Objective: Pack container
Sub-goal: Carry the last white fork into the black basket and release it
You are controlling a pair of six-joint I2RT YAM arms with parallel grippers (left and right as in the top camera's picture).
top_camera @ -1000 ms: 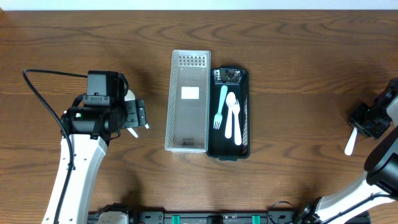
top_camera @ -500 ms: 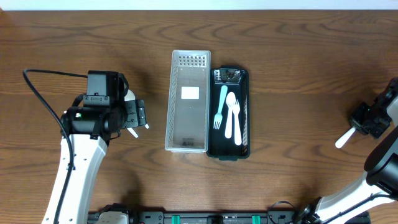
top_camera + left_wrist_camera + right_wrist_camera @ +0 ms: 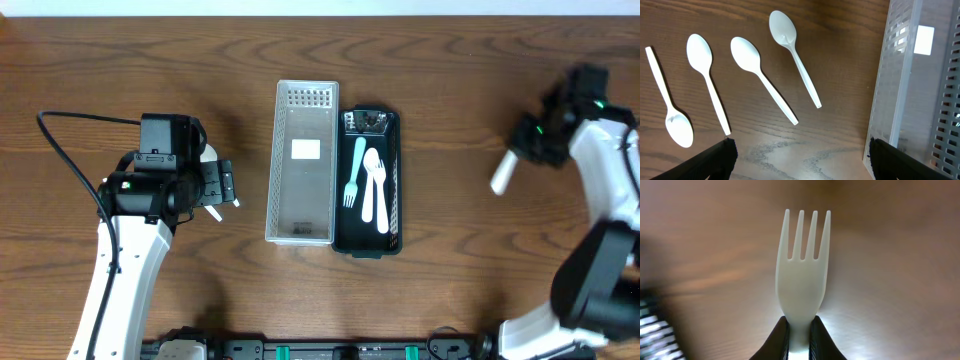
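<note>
Over the last second the right gripper (image 3: 517, 156) has been swung from low at the table's right edge upward and inward, so that it is now carried nearer the black rectangular plastic container (image 3: 391, 130) at the middle of the brown wooden table (image 3: 450, 70), though well apart from it yet. A white plastic fork (image 3: 501, 176) is held with it: in the right wrist view the handle is seen pinched between the closed-in fingers, and the four tines are pointed away from the camera over blurred wood. The blur suggests that the arm is in motion. From this it may be judged that a transfer is under way and that the fork is meant for the container, where a pale blue plastic fork (image 3: 354, 172) and two white pieces of cutlery, at least one a spoon (image 3: 374, 178), are already laid lengthwise. Nothing else has been altered. The left gripper (image 3: 226, 188) has been kept where it was, left of the translucent grey perforated plastic tray (image 3: 303, 160), which lies touching the container's left side. In the left wrist view its fingers are spread wide with nothing between them, and four white plastic spoons (image 3: 762, 77) are seen lying loose on the wood beneath, just beside the tray's wall. The packing is therefore judged only partly done.
</note>
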